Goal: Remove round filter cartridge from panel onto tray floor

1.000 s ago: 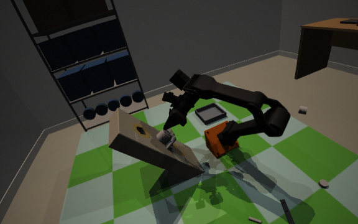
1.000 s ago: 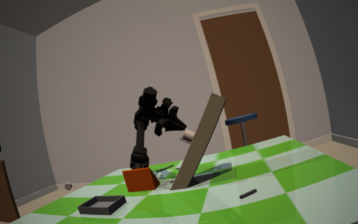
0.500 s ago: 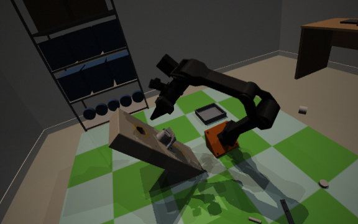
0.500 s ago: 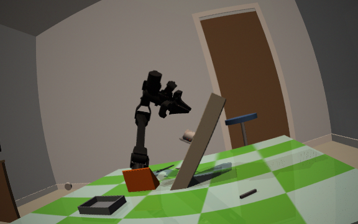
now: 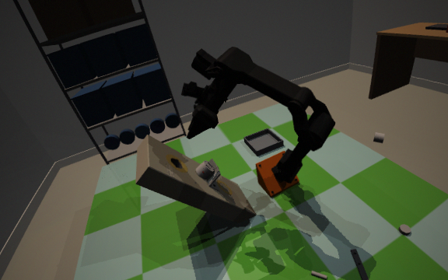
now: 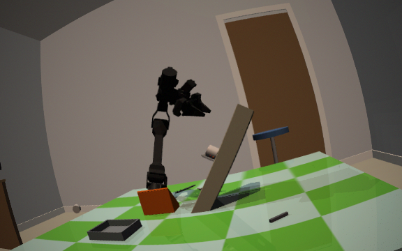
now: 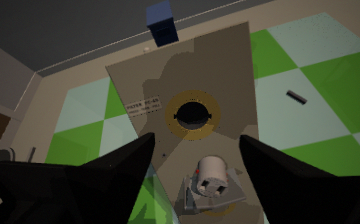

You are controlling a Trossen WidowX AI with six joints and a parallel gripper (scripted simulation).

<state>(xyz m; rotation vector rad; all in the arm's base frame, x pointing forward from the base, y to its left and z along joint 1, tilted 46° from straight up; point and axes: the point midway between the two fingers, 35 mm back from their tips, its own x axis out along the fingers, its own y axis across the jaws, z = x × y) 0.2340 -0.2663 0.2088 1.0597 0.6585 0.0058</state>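
1. The gripper (image 5: 201,124) (image 6: 206,112) (image 7: 196,139) hangs apart from the leaning panel (image 5: 193,183) (image 6: 223,160) (image 7: 216,75), fingers wide but not fully spread, holding nothing.
2. The cartridge (image 5: 205,169) (image 6: 211,151) (image 7: 212,172) seems to rest on a small ledge (image 5: 215,180) (image 6: 208,157) (image 7: 233,192) below the panel's round hole.
3. A tray (image 5: 258,148) (image 6: 114,236) sits on the green-and-white checkered surface (image 5: 169,229) (image 6: 271,233) (image 7: 326,117).
4. Beyond stand shelves (image 5: 78,111), a desk (image 5: 391,62) (image 6: 0,213) and a brown door (image 6: 271,77).

The hand (image 7: 196,139) stands open, its fingers apart. Below the panel's (image 7: 226,65) round hole (image 7: 192,116), ringed in yellow, the pale cartridge (image 7: 212,175) rests on a grey ledge (image 7: 216,199), slots showing. A dark bar (image 7: 296,97) lies on the checkered worktop (image 7: 326,117).
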